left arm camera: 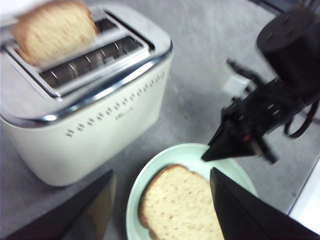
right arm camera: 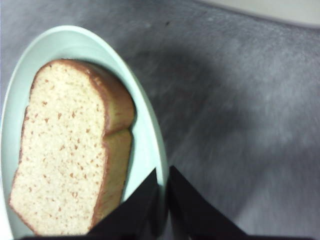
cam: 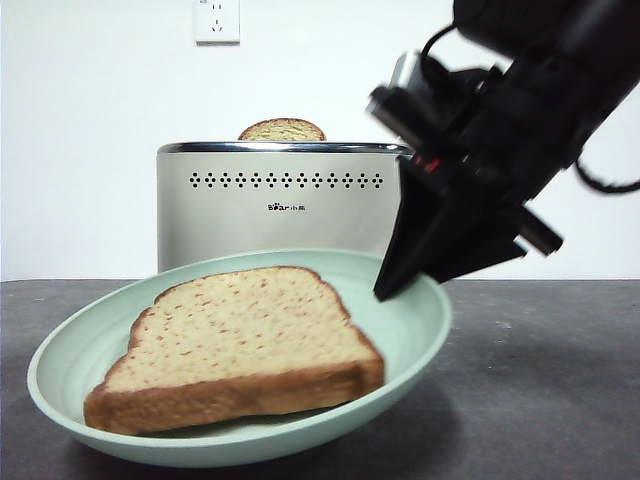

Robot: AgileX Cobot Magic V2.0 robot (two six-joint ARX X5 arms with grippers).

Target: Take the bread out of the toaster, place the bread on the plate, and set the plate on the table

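A slice of bread (cam: 240, 340) lies flat on the mint-green plate (cam: 60, 400), in front of the cream toaster (cam: 270, 215). My right gripper (cam: 385, 290) is shut on the plate's right rim, and that side sits higher. The right wrist view shows its jaws (right arm camera: 162, 175) pinching the rim (right arm camera: 145, 115) beside the bread (right arm camera: 65, 150). My left gripper (left arm camera: 161, 172) is open and empty above the plate (left arm camera: 135, 200) and the toaster (left arm camera: 100, 125). A second slice (cam: 282, 130) stands in a toaster slot; it also shows in the left wrist view (left arm camera: 55, 30).
The dark grey table (cam: 540, 380) stretches to the right of the plate. A white wall with a socket (cam: 217, 20) is behind the toaster. The right arm (left arm camera: 290, 65) reaches in from the right side.
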